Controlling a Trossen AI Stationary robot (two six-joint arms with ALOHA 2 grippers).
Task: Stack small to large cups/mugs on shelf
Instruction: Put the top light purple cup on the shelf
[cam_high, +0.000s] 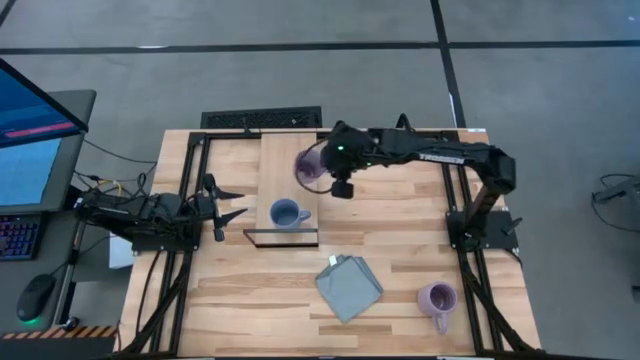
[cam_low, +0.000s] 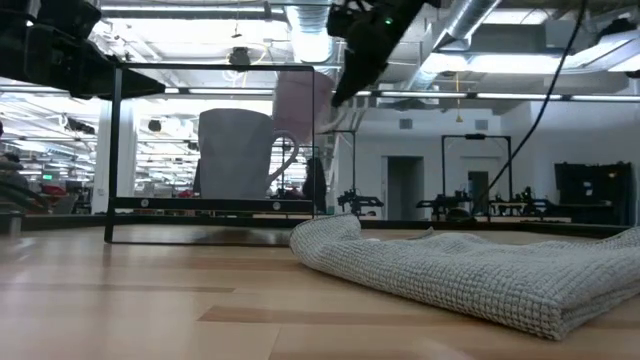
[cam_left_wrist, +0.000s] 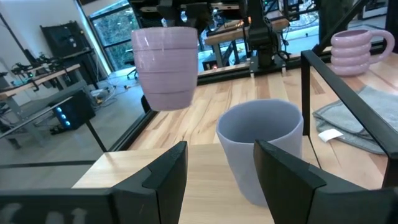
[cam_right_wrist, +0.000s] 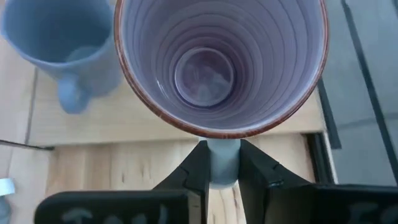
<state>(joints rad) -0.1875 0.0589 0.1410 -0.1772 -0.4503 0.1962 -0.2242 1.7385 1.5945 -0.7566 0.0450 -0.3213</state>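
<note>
From above, the long light-wood shelf board (cam_high: 287, 180) sits in the middle of the frame, a bit toward the top. A dusty blue ceramic mug with a handle (cam_high: 287, 214) stands on the lower end of the shelf. The right gripper (cam_high: 338, 178) reaches in from the right side of the frame and holds a lilac purple ribbed mug (cam_high: 311, 167) at the right edge of the shelf, above the blue mug in the picture. The left gripper (cam_high: 232, 202) waits at the left of the frame, just left of the shelf, with its fingers apart. A second lilac purple mug (cam_high: 437, 299) stands at the lower right on the butcher-block tabletop (cam_high: 400, 250), near a folded grey-blue cloth (cam_high: 349, 287).

From table height, the blue mug (cam_low: 237, 155) stands on the shelf (cam_low: 215, 205) at the left of the frame. The held purple mug (cam_low: 302, 108) hangs in the air just right of it and higher up. The cloth (cam_low: 470, 270) fills the lower right.

In the left wrist picture, the blue mug (cam_left_wrist: 261, 149) stands past the two spread fingers (cam_left_wrist: 165, 177). The held purple mug (cam_left_wrist: 165, 65) floats at the upper left. The other purple mug (cam_left_wrist: 354, 50) is at the upper right.

In the right wrist picture, the two fingers (cam_right_wrist: 199, 171) pinch the handle of the held purple mug (cam_right_wrist: 221, 68), which fills the top of the frame. The blue mug (cam_right_wrist: 59, 46) is at the upper left.
</note>
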